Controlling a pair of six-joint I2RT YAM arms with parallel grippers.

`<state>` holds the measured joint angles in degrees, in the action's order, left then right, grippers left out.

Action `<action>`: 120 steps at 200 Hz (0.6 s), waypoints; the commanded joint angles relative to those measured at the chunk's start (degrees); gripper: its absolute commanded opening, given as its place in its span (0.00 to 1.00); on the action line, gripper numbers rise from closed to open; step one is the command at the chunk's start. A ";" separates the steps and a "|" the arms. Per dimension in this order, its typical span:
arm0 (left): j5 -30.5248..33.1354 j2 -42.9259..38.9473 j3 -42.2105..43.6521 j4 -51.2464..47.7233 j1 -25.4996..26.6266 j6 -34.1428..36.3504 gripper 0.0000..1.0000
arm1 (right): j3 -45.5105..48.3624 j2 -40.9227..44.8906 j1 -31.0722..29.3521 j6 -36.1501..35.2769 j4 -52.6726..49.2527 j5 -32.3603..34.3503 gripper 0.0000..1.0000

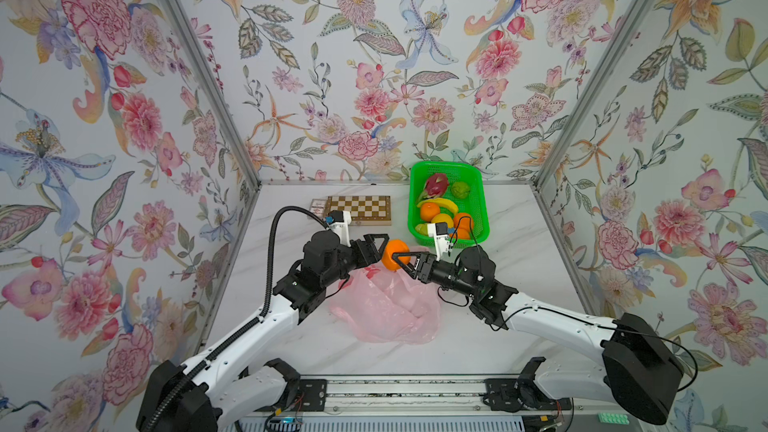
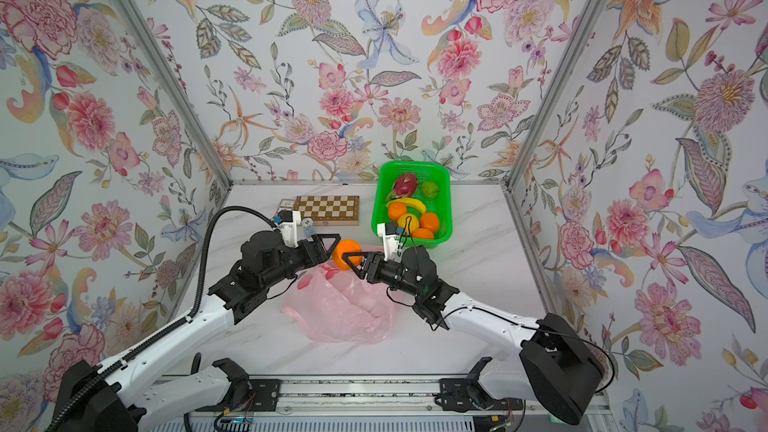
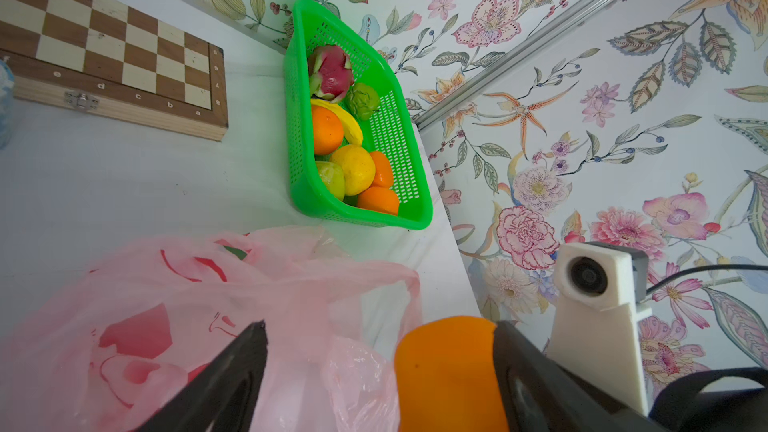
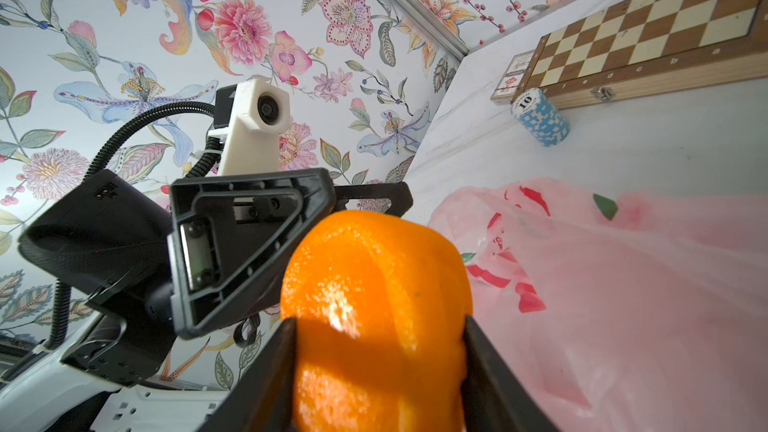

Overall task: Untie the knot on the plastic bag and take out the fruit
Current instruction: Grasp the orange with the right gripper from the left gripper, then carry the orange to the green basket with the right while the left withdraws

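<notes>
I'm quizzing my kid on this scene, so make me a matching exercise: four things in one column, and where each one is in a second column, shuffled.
Things:
1 plastic bag
2 dragon fruit
3 blue chip stack
4 lone orange

Places:
A in the right claw
B in the green basket
C crumpled on the table
D by the chessboard

Pairs: 1-C, 2-B, 3-D, 4-A

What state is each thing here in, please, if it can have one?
right gripper, shut on the orange
left gripper, open, one finger beside the orange
orange, held off the table
plastic bag, slack and crumpled on the table
green basket, upright, holding fruit
chess box, closed
</notes>
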<state>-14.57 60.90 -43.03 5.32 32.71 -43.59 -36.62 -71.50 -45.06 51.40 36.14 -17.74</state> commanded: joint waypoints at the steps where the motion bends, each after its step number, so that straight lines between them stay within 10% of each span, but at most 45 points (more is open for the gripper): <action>1: 0.78 -2.36 -1.21 -2.51 -0.75 10.44 0.87 | -1.95 3.95 1.79 -4.06 -4.30 3.13 0.46; 120: -3.10 -10.68 -0.78 -9.26 -0.15 35.16 0.94 | -20.44 -5.65 25.21 -17.57 -30.00 2.60 0.48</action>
<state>-16.05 51.13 -43.03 -0.40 32.51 -15.22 -53.15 -73.25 -23.22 39.16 13.63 -13.89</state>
